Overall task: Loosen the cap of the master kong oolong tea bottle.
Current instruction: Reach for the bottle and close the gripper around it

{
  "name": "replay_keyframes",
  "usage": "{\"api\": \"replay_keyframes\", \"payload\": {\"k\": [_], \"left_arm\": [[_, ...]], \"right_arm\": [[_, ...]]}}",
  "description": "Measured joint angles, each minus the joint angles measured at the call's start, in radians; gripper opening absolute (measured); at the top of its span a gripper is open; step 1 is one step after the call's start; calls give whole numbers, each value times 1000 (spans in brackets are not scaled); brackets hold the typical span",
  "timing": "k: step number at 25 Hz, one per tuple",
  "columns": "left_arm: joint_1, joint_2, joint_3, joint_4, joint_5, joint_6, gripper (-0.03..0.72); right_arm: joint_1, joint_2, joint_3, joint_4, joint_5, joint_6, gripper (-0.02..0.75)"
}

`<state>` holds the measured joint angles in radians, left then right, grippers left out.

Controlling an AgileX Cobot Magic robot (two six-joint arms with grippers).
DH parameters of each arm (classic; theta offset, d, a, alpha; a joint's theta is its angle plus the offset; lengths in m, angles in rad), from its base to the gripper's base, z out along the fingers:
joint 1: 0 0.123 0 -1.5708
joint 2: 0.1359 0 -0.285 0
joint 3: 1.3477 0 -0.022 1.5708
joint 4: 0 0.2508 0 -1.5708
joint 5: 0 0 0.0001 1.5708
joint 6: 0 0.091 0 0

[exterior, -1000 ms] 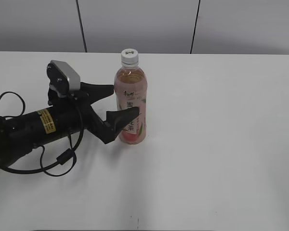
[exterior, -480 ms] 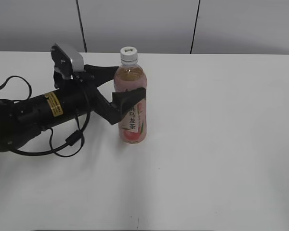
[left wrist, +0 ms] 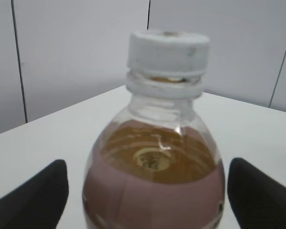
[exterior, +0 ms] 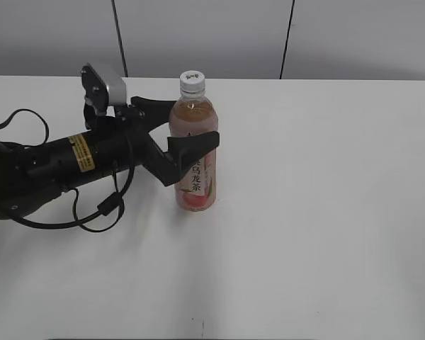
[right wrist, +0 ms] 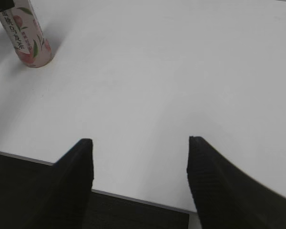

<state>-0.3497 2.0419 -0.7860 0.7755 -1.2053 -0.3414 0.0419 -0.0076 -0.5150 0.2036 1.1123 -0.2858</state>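
Note:
The master kong oolong tea bottle [exterior: 194,152] stands upright on the white table, with amber tea and a pink peach label. Its white cap [exterior: 192,82] is on top. My left gripper [exterior: 180,127] is open, with one black finger on each side of the bottle's upper body. In the left wrist view the bottle [left wrist: 155,191] fills the middle, the cap [left wrist: 168,50] is above, and the fingers [left wrist: 148,191] stand apart from its sides. My right gripper [right wrist: 139,162] is open and empty over the table's near edge. The bottle [right wrist: 26,36] shows far off at the top left there.
The white table [exterior: 319,198] stretches to the right of the bottle. A grey panelled wall [exterior: 212,35] runs behind it. The left arm's black body and cable [exterior: 64,170] lie on the table's left side. The table's front edge [right wrist: 133,198] runs under my right gripper.
My left gripper has risen and moved right, so its open fingers now straddle the bottle's upper body instead of standing low beside it. The bottle has stayed upright.

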Motion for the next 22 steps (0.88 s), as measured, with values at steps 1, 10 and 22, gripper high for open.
{"api": "replay_keyframes", "payload": {"k": [1, 10, 22], "left_arm": [[0, 0, 0, 2, 0, -1, 611], [-48, 0, 0, -46, 12, -6, 601], [-48, 0, 0, -106, 41, -7, 594]], "right_arm": [[0, 0, 0, 0, 0, 0, 469], [0, 0, 0, 0, 0, 0, 468], [0, 0, 0, 0, 0, 0, 468]]}}
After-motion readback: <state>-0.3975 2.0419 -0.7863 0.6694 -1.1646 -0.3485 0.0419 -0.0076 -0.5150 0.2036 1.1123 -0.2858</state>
